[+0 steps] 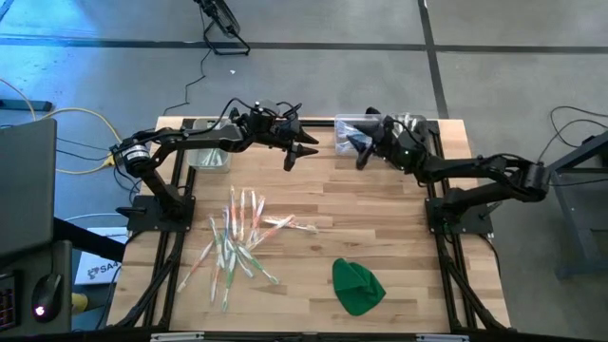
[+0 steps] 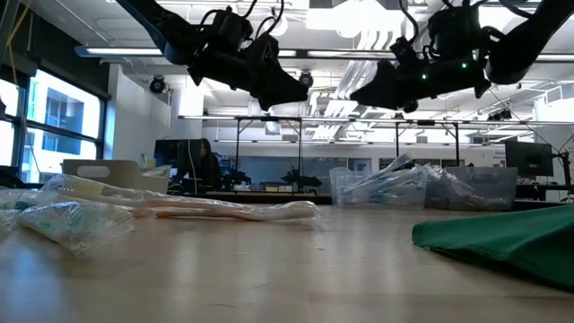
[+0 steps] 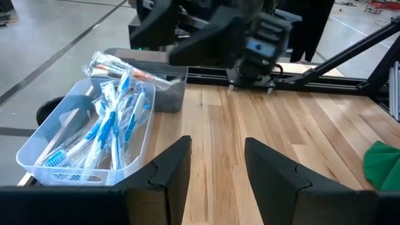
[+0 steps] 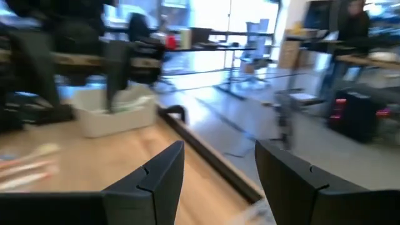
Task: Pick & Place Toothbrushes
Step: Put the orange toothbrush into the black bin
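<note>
A loose pile of toothbrushes [image 1: 242,237] lies on the wooden table, left of centre; it also shows in the low view [image 2: 179,208] and the right wrist view [image 4: 25,165]. More toothbrushes [image 3: 103,134] lie in a clear bin [image 3: 37,153] at the far edge. My left gripper [image 1: 299,152] hangs open above the far middle of the table, nothing between its fingers [image 3: 215,169]. My right gripper [image 1: 359,152] is also open and empty [image 4: 219,175]. It hangs in the air facing the left one, beside the bin.
A green cloth lump [image 1: 356,285] lies near the front right. A second clear bin [image 1: 204,152] stands at the far left under the left arm. A grey bin [image 3: 156,84] sits to the right of the filled one. Bare wood [image 1: 380,218] lies between pile, cloth and bins.
</note>
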Motion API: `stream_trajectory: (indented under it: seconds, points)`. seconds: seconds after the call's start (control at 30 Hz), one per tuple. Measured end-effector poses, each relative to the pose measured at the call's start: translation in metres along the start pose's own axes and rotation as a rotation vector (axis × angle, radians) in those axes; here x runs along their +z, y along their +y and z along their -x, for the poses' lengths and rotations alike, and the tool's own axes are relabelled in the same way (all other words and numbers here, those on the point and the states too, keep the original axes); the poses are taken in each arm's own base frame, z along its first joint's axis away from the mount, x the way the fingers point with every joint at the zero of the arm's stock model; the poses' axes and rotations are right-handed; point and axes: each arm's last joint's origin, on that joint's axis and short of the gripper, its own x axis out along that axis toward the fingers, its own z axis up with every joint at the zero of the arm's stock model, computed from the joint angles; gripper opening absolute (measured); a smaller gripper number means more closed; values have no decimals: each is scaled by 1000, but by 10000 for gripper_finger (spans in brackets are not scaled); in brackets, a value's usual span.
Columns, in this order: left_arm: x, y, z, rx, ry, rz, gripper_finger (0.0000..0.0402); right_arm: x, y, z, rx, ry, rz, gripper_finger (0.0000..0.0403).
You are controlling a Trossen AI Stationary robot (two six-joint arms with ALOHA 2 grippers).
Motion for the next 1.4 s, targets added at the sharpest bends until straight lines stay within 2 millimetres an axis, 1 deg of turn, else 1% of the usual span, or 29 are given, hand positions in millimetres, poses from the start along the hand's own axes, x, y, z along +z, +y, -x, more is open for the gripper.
stream_trajectory:
  seconds: [0.17,0.33,0.4,0.5,0.53,0.63,0.9,0.97,1.17,1.3,1.4]
  points:
    - [0,0,0,0,-1,6,148,0,3,0,85,-2,-78,190]
    - [1,0,0,0,-7,6,148,0,3,0,95,-1,-86,190]
    - [1,0,0,-2,-6,40,148,0,3,0,95,-1,-87,190]
    - [-3,-5,2,-25,59,115,148,0,3,0,95,0,-104,190]
    - [-4,-7,4,-33,92,111,148,0,3,0,96,1,-105,190]
    - [-10,-23,9,-53,222,108,148,-2,4,0,111,18,-105,190]
    - [-24,-71,12,13,534,105,148,-2,4,0,108,25,-105,190]
    - [-29,-83,12,6,605,141,148,-2,4,0,108,24,-105,190]
    - [-42,-114,17,7,799,336,148,-2,3,0,106,24,-105,190]
    - [-45,-134,17,14,861,422,148,-2,4,0,106,24,-105,190]
    - [-44,-148,15,5,870,454,148,-4,4,0,106,38,-105,190]
